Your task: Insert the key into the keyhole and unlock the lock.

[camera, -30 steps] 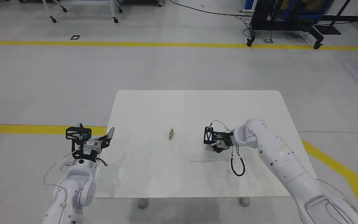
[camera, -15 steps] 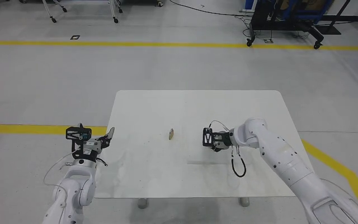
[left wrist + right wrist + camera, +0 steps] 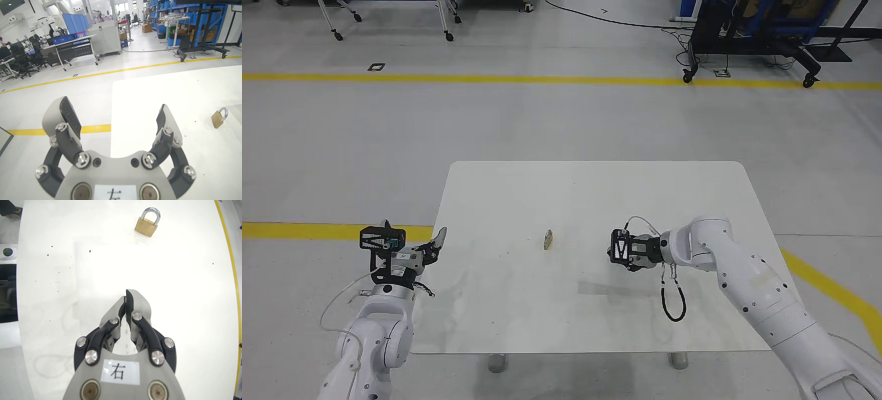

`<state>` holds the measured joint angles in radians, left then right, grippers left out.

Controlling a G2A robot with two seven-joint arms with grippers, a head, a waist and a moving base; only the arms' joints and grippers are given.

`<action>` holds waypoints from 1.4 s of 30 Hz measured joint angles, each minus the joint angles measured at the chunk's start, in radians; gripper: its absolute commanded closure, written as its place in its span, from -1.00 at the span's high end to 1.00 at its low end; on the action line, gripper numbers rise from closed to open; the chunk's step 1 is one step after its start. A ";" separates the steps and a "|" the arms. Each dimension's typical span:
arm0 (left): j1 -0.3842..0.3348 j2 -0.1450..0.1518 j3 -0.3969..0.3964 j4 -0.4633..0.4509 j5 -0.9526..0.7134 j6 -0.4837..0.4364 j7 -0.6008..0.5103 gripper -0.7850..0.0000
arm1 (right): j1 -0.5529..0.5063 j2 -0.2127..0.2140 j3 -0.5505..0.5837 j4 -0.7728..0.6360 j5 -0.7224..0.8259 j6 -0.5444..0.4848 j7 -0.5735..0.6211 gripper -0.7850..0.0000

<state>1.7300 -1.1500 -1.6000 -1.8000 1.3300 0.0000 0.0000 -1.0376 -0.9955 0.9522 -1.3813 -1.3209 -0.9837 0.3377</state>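
Since a second ago the right arm has shifted slightly rightward and levelled its wrist. The left arm and the padlock (image 3: 548, 238) have not moved.

In the top view, the right gripper (image 3: 614, 247) hangs right of the padlock, well apart. The padlock sits mid-table (image 3: 502, 200), and its footprint runs near to far. Insertion looks not yet begun.

In the left wrist view, the left gripper (image 3: 114, 113) is spread wide and empty at the table's left edge. The padlock (image 3: 217, 119) appears to stand with its shackle up.

In the right wrist view, the right gripper (image 3: 126, 296) has its jaws pressed together, and no key is visible between them. The padlock (image 3: 146, 228) shows a broad face, and no keyhole is visible.
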 measured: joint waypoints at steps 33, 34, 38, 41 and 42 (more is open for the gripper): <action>-0.273 -0.015 0.409 -0.034 0.386 -0.368 -0.233 1.00 | -0.010 0.009 -0.004 0.062 -0.027 -0.029 -0.216 -1.00; -0.295 -0.017 0.433 -0.016 0.391 -0.399 -0.232 1.00 | -0.013 0.013 -0.005 0.063 -0.038 -0.029 -0.245 -1.00; -0.374 -0.029 0.518 0.046 0.388 -0.482 -0.226 1.00 | -0.022 0.032 -0.020 0.070 -0.094 -0.029 -0.369 -1.00; -0.416 -0.039 0.565 0.078 0.393 -0.491 -0.232 1.00 | -0.022 0.045 -0.030 0.083 -0.125 -0.029 -0.433 -1.00; -0.427 -0.042 0.578 0.087 0.396 -0.491 -0.235 1.00 | -0.021 0.047 -0.033 0.088 -0.132 -0.029 -0.447 -1.00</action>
<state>1.3029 -1.1922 -1.0216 -1.7134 1.7257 -0.4912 -0.2350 -1.0588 -0.9482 0.9195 -1.2934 -1.4526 -1.0123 -0.1089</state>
